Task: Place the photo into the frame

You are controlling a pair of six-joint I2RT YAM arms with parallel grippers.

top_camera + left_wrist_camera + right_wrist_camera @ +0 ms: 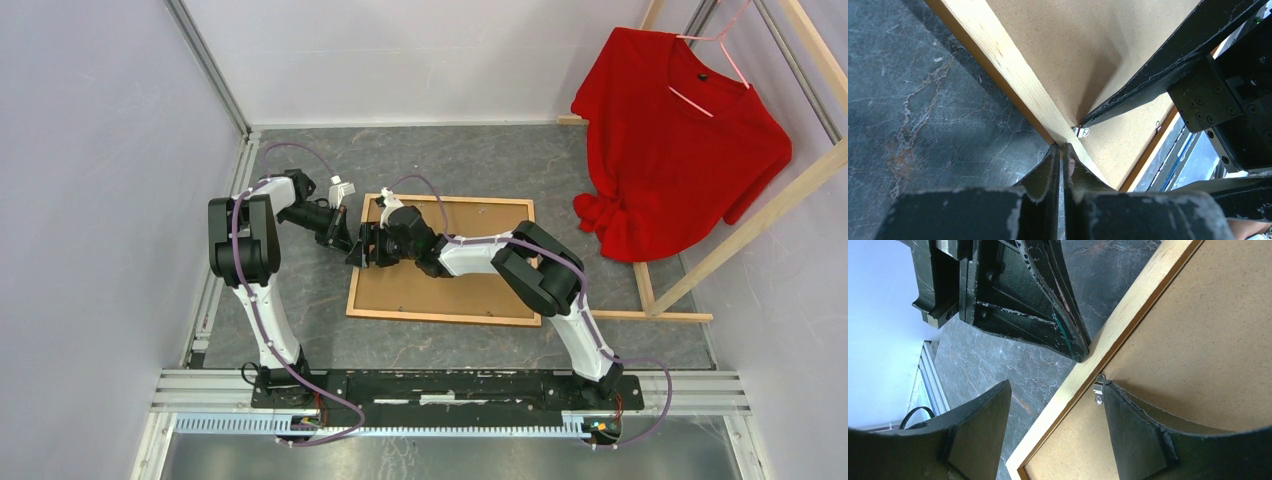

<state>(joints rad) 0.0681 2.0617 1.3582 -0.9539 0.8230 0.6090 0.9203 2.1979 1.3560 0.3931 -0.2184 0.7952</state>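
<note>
The frame lies flat, back side up, at the middle of the top view; thin orange-brown wooden rails, long sides running 9 to 3 o'clock; a brown board fills it; a small metal clip sits at its 9 o'clock rail.

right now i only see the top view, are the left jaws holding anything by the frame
observer: no, the left jaws are shut on nothing, tips at the outer edge of the frame rail.
operator: and the right jaws
observer: open, straddling that rail, one finger on the board, the other above the table.
operator: any clip there
observer: yes, a small metal clip on the rail beside the inner finger.
</note>
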